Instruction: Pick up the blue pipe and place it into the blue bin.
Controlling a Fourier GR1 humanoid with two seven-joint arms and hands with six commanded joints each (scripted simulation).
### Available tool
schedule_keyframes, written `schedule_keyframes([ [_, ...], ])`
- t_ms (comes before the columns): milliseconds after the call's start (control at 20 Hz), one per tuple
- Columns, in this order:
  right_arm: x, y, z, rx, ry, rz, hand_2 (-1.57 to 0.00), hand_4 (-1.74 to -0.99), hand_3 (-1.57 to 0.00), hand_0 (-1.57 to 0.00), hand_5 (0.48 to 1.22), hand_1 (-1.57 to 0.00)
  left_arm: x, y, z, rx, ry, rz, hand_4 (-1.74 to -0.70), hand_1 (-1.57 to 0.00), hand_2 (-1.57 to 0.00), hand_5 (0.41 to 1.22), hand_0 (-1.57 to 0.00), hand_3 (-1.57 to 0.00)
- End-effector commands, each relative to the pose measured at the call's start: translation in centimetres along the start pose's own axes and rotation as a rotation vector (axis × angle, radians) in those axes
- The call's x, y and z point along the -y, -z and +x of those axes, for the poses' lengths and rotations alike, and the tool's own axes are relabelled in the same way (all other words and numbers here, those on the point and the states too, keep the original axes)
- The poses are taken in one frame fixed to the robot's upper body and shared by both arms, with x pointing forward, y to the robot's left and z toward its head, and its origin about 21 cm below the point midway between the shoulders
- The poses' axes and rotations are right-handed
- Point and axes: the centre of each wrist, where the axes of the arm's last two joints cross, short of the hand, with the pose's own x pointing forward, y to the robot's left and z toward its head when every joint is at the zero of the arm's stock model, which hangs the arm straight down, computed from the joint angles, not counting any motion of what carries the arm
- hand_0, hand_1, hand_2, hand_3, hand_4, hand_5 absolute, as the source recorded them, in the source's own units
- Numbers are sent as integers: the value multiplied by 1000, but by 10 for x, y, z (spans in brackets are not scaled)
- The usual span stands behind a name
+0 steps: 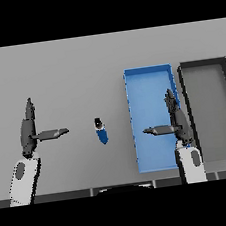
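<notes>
A short blue pipe (102, 131) with a dark open end lies on the grey table, left of the blue bin (147, 85). My left hand (28, 132) hovers open at the left, fingers straight and thumb pointing toward the pipe, well apart from it. My right hand (177, 119) is open too, over the bin's right side, with its thumb pointing left. Neither hand touches the pipe.
A dark grey bin (203, 64) stands right of the blue bin, their walls nearly touching. Grey table (54, 72) stretches behind and left of the pipe.
</notes>
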Motion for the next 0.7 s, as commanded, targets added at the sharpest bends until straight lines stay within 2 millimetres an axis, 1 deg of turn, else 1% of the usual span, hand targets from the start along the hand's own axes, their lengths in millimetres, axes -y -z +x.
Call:
schedule_keyframes([
  [0,0,0,0,0,0,-1,1,-1222,1,1,603,1,0,0,0,5,-1,1,-1006,1,1,586,1,1],
  [250,2,1,0,1,0,1,1,-1222,1,1,603,1,1,-1,-1,12,5,-3,-1006,1,1,586,1,1],
  [300,11,-5,4,56,-107,46,1,-1222,1,1,603,1,-9,-9,-5,51,75,-129,-1006,1,1,586,1,1],
  [400,16,-14,7,91,-188,107,1,-1230,1,1,601,1,-24,-15,-5,78,132,-246,-1011,1,1,588,1,1],
  [450,13,-18,9,103,-203,123,1,-1228,1,1,599,1,-27,-17,-8,72,155,-276,-1010,1,1,588,1,1],
  [500,17,-18,11,98,-214,123,1,-1232,1,1,599,1,-31,-17,-8,73,161,-290,-1010,1,1,589,1,1],
  [600,17,-22,12,82,-231,131,1,-1230,1,1,595,1,-31,-16,-7,79,170,-313,-1007,1,1,587,1,1],
  [650,15,-19,13,74,-240,132,1,-1226,1,1,593,1,-31,-17,-5,85,157,-331,-1009,1,1,589,1,1],
])
